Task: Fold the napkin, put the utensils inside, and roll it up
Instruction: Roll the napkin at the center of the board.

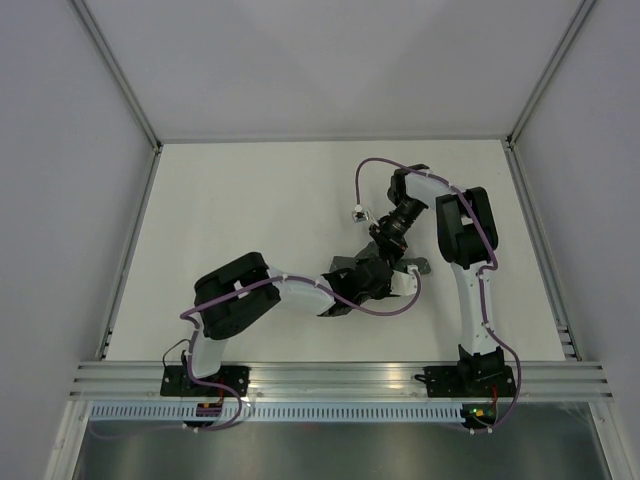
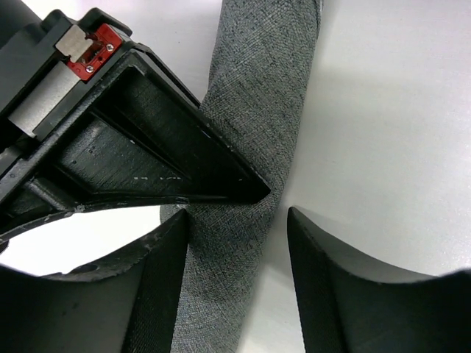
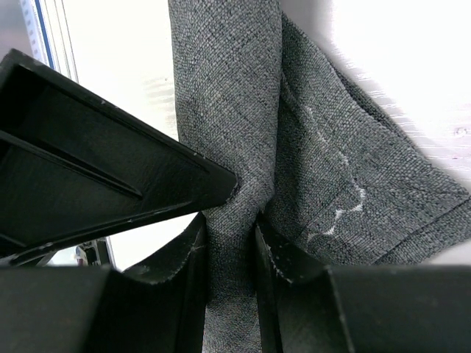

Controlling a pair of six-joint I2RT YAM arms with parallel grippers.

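Observation:
The napkin [image 2: 257, 95] is a dark grey rolled strip lying on the white table. In the top view only small grey bits of it [image 1: 421, 266] show beneath the two wrists. My left gripper [image 2: 237, 220] is open around the roll: the left finger touches it and the right finger stands apart. My right gripper [image 3: 229, 224] is shut on the roll [image 3: 228, 73]. A loose flap [image 3: 346, 184] with a pale stitched line lies beside it. Each wrist view shows the other gripper's finger tip resting on the roll. No utensils show.
Both arms meet mid-table, left gripper [image 1: 383, 270] just in front of right gripper [image 1: 388, 245]. A purple cable with a metal plug [image 1: 358, 212] loops above them. An aluminium rail [image 1: 340, 380] runs along the near edge. White walls enclose the table.

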